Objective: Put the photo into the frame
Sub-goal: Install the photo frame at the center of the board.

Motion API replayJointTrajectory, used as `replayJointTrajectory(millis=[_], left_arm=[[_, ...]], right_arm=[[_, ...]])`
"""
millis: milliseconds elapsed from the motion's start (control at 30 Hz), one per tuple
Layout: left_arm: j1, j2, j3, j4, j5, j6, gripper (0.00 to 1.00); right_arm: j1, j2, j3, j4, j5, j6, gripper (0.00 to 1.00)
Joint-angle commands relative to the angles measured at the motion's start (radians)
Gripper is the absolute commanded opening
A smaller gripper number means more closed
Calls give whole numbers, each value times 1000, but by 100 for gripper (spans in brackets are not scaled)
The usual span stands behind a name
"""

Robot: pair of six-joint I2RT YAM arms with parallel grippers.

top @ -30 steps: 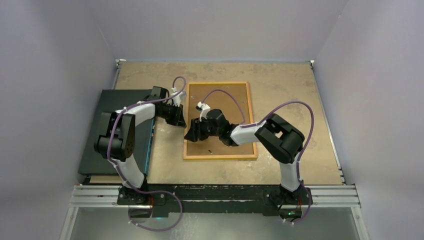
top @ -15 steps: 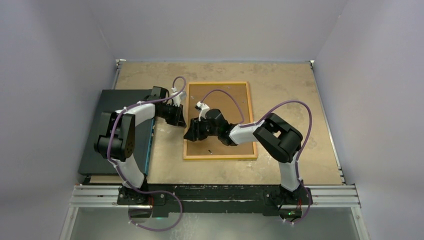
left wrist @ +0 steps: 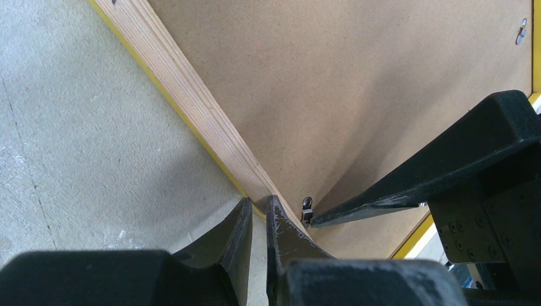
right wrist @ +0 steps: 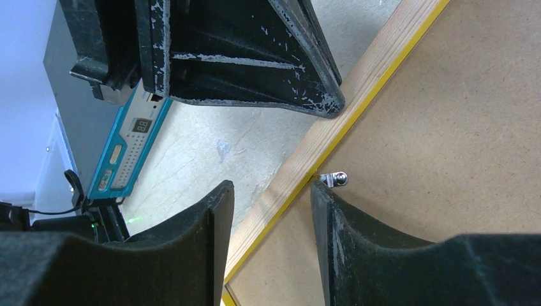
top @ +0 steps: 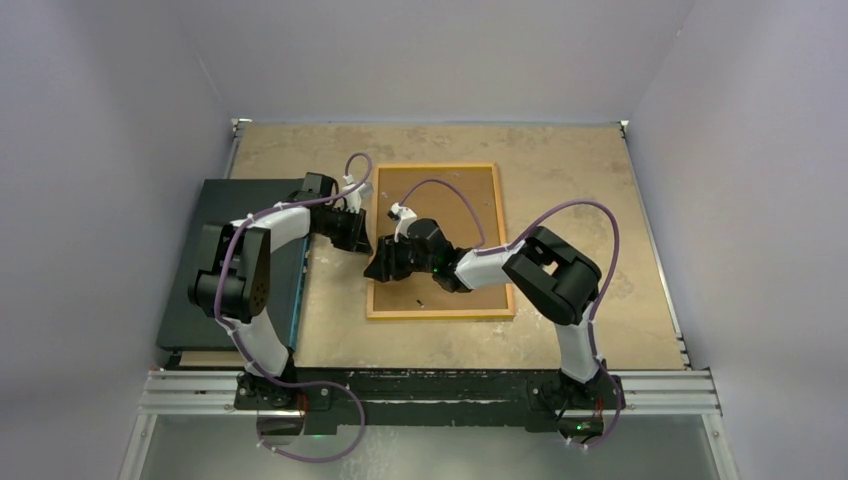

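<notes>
Right gripper [top: 383, 266] has edged a little toward the left gripper [top: 352, 238] and its jaws have narrowed slightly; the left arm is unchanged. Right jaws stand apart, straddling the left rail of the frame [top: 440, 313]: one finger is over the table [top: 560, 170] outside the rail, the other over the backing board [top: 470, 200], just beside a small metal clip [right wrist: 336, 179]. Left fingers sit almost together, tips at the same rail, just ahead of the right gripper. Frame lies flat, back up.

white-and-black jointed arms [top: 285, 222], purple cables [top: 441, 181], scuffed black end effector fingers [right wrist: 255, 76]
</notes>
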Motion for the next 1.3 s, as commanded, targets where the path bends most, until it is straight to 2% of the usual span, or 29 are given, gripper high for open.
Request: replayJointTrajectory(millis=[0, 533, 667, 767, 967, 1067, 1267], left_arm=[[-5, 21, -13, -1, -60, 30, 0], [-5, 22, -6, -13, -58, 38, 0], [-4, 17, 15, -42, -54, 48, 0], [-4, 5, 43, -77, -47, 61, 0], [9, -42, 133, -162, -35, 108, 12], [16, -51, 172, -203, -54, 150, 19], [15, -37, 109, -177, -79, 187, 20]], right_arm=[[1, 24, -4, -34, 62, -7, 51], [2, 46, -6, 19, 76, -9, 50], [2, -26, -23, 28, 12, 9, 52], [-2, -109, -30, 21, -11, 20, 57], [-62, -271, -93, 1, 4, 30, 73], [-126, -346, -145, -16, 10, 42, 74], [-160, -404, -187, -82, 84, 15, 73]])
